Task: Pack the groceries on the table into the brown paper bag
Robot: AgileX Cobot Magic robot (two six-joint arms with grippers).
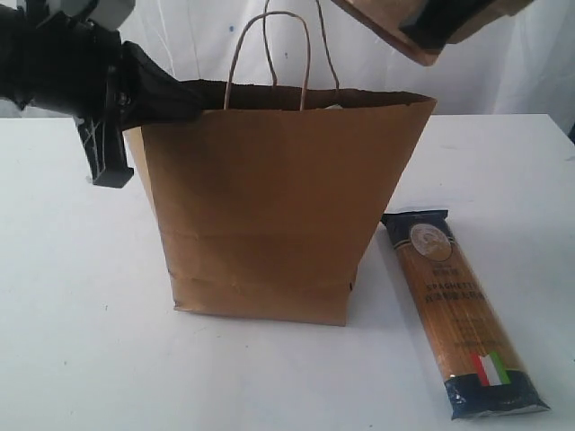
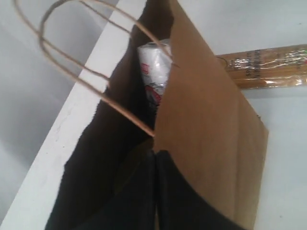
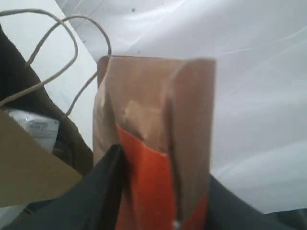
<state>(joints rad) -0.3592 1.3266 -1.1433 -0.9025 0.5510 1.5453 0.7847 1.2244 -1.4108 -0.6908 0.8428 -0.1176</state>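
Note:
The brown paper bag (image 1: 278, 206) stands upright mid-table, its mouth open and its handles (image 1: 269, 54) up. My left gripper (image 1: 184, 101) is shut on the bag's left rim, seen close in the left wrist view (image 2: 156, 158). A white-labelled item (image 2: 154, 72) sits inside the bag. My right gripper (image 3: 160, 191) is shut on the brown-orange pouch (image 3: 153, 129), held in the air above the bag's right side, where the pouch (image 1: 386, 27) shows at the top edge. The spaghetti packet (image 1: 463, 314) lies flat on the table (image 1: 72, 341), right of the bag.
White cloth backdrop behind the table. The left arm's black body (image 1: 63, 63) hangs over the table's left rear.

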